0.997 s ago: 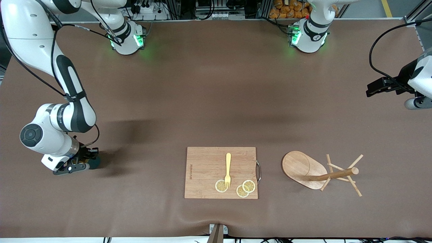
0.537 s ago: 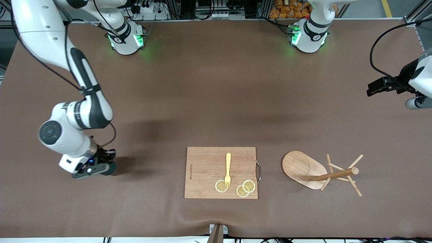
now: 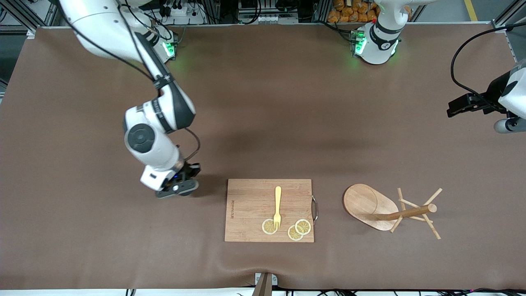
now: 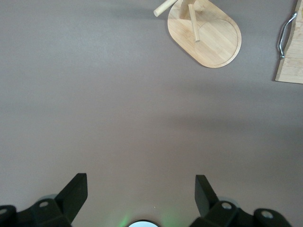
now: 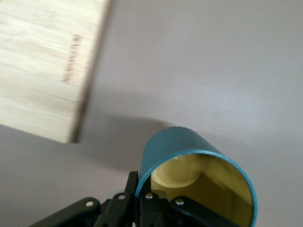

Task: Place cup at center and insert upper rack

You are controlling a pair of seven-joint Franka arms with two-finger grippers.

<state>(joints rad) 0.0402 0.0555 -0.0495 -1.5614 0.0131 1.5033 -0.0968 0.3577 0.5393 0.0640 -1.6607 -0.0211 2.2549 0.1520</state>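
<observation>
My right gripper point(image 3: 177, 187) hangs low over the table beside the cutting board's edge. It is shut on the rim of the dark teal cup point(image 5: 189, 146), one finger outside and one inside the yellowish wall point(image 5: 141, 196). In the front view the cup is mostly hidden under the hand. The wooden mug tree point(image 3: 365, 203) stands upright at the left arm's end of the board, its post point(image 3: 407, 213) and pegs pointing up. Its oval base shows in the left wrist view point(image 4: 208, 35). My left gripper point(image 3: 462, 105) waits open and empty point(image 4: 139, 184) high over the table's left-arm end.
A rectangular wooden cutting board point(image 3: 250, 205) with a metal handle point(image 3: 315, 209) lies near the front edge. It carries a yellow fork point(image 3: 277, 205) and three lemon slices point(image 3: 269, 226). Its corner shows in the right wrist view point(image 5: 42, 61). Brown cloth covers the table.
My right arm has carried the cup from the right arm's end of the table toward the middle, up to the cutting board's edge. The left arm has not moved.
</observation>
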